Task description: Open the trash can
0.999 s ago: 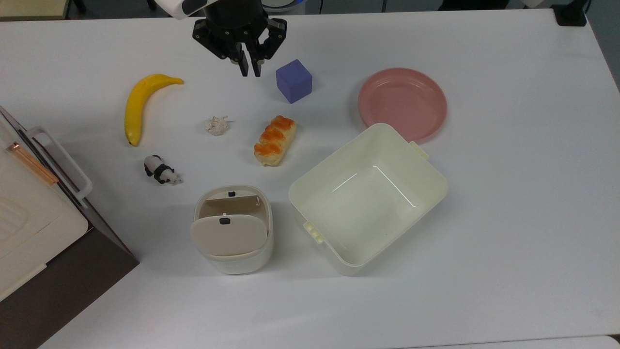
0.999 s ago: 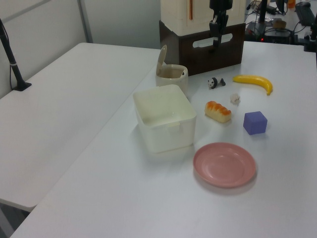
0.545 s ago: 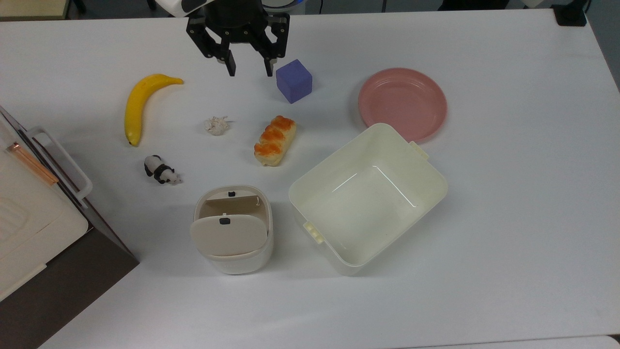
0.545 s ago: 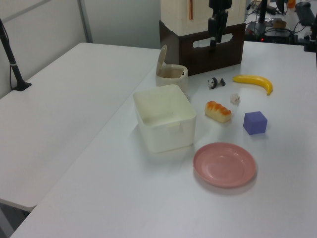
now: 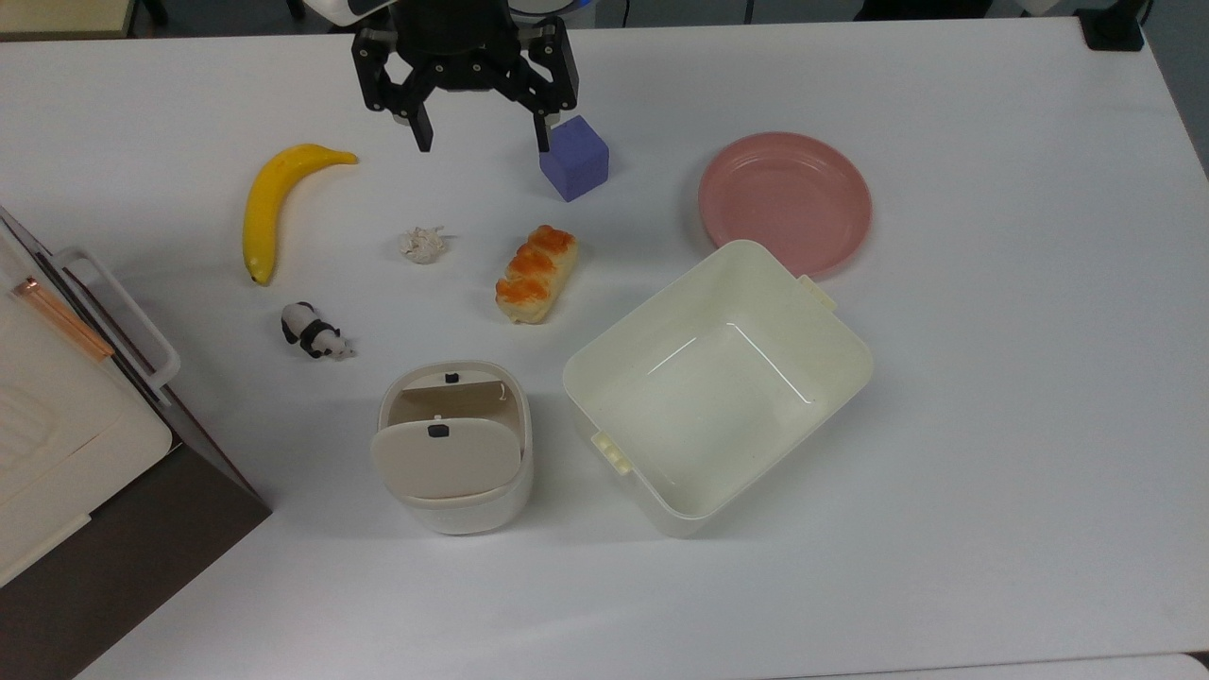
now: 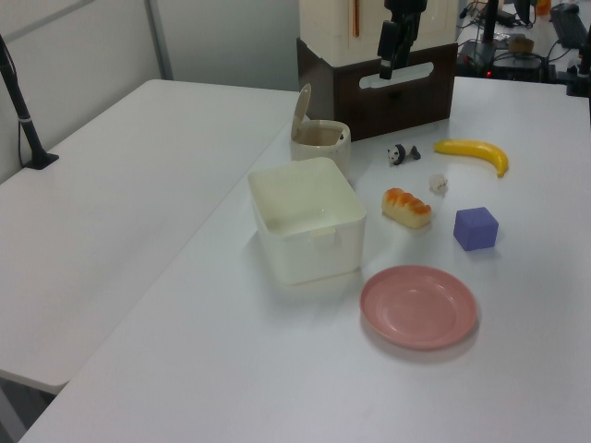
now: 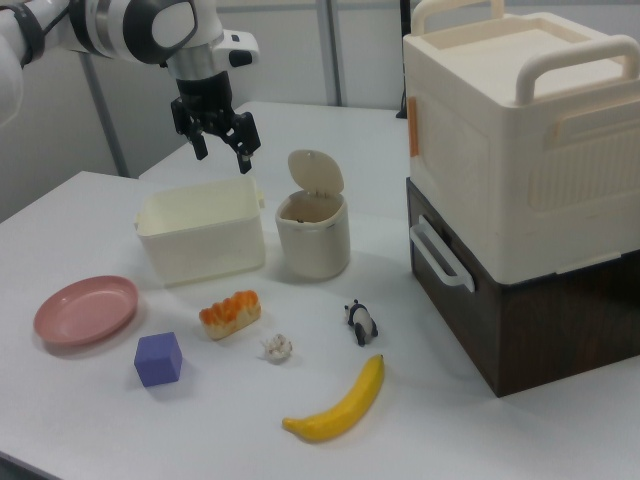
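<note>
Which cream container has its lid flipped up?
The small trash can, its beige lid standing upright; the larger rectangular tub beside it has no lid.

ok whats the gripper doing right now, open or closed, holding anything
Gripper: open, fingers spread wide, holding nothing, up above the table between the banana and the purple cube in the top view.

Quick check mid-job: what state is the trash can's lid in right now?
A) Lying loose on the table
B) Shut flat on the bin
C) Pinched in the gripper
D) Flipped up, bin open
D: the trash can has its lid standing upright above the rim, with the inside visible, while the gripper hangs open above the table, apart from it.
</note>
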Tool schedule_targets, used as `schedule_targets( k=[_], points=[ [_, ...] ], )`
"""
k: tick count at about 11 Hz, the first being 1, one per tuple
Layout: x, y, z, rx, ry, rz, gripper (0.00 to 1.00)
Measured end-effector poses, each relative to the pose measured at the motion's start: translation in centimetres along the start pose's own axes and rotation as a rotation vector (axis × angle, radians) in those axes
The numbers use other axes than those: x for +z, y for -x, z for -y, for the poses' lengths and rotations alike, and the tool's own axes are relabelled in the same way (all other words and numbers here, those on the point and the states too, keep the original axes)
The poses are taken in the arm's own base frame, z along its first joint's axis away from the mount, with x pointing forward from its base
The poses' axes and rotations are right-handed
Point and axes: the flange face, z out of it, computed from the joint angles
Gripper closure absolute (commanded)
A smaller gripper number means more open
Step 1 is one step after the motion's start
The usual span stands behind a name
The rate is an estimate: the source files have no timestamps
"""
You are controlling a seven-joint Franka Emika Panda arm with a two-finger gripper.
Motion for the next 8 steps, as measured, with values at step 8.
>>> schedule_targets(
  k=[8],
  points=[
    [0.14,-0.06,0.0,0.0,0.0,-0.005,0.0]
  ],
)
